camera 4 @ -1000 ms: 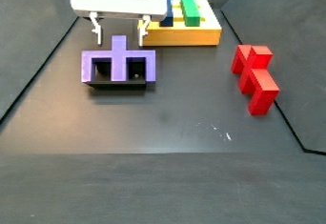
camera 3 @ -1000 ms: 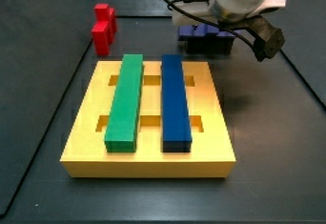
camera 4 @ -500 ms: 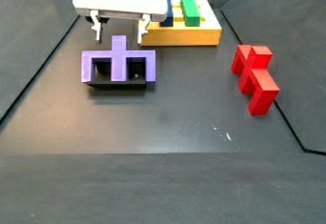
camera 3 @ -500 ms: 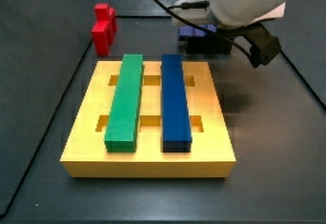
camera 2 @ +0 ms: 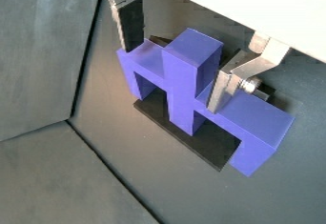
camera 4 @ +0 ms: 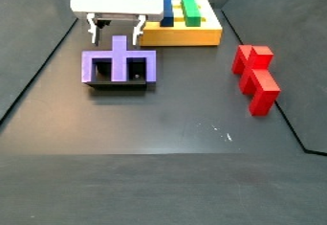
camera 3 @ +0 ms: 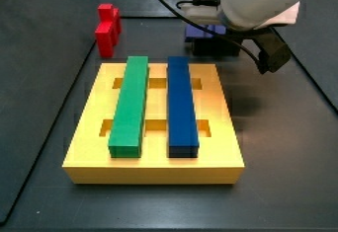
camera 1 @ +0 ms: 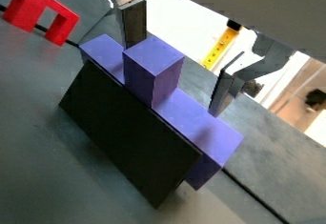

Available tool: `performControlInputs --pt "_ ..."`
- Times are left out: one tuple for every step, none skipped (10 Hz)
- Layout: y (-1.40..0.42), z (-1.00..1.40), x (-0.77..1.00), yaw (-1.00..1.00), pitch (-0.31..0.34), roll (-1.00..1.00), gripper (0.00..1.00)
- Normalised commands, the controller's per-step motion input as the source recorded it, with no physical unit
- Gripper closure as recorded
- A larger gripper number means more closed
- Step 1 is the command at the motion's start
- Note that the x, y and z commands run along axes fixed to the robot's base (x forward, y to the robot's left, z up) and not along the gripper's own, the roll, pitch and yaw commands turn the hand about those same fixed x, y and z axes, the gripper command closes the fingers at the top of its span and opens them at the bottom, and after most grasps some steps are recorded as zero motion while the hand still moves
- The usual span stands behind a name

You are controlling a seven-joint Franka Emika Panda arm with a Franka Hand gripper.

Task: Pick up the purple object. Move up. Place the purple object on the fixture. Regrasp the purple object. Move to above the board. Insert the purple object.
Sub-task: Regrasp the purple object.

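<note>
Purple object [camera 4: 119,66] sits on the fixture [camera 4: 118,85], and you find it at the left of the dark floor in a side view, with its central stub pointing up toward the gripper [camera 4: 115,25]. The gripper hangs just above the piece there, and its two fingers stand apart, one on each side of the stub. In both wrist views you see this more clearly: the purple object [camera 1: 159,94] [camera 2: 197,96] rests on the black fixture [camera 1: 128,142] [camera 2: 192,137], and the fingers [camera 1: 132,23] [camera 2: 132,23] stay on either side of the stub with a gap to it, so the jaws are open and hold nothing. Moving to the right in that side view, the yellow board [camera 4: 192,33] lies behind, carrying the green bar [camera 4: 189,7] and the blue bar [camera 4: 167,11]. Further right, the red block [camera 4: 257,76] stands well apart from the fixture.
</note>
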Motion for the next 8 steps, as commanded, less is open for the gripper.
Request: performControlInputs --pt "0.0 -0.19 -0.2 -0.05 -0.2 -0.16 0.0" --pt "0.0 -0.15 -0.11 -0.04 -0.14 -0.16 0.0" --pt "0.0 -0.1 -0.03 0.0 -0.103 -0.22 0.0" --pt "0.0 0.0 0.0 0.0 -0.051 -0.29 0.0" --pt "0.0 0.0 0.0 0.0 -0.006 -0.19 0.0" --pt "0.0 0.0 0.0 0.0 0.0 0.0 0.0" --pt "0.0 0.0 0.0 0.0 0.0 0.0 1.0" --pt "0.0 0.0 0.0 0.0 0.0 0.0 1.0"
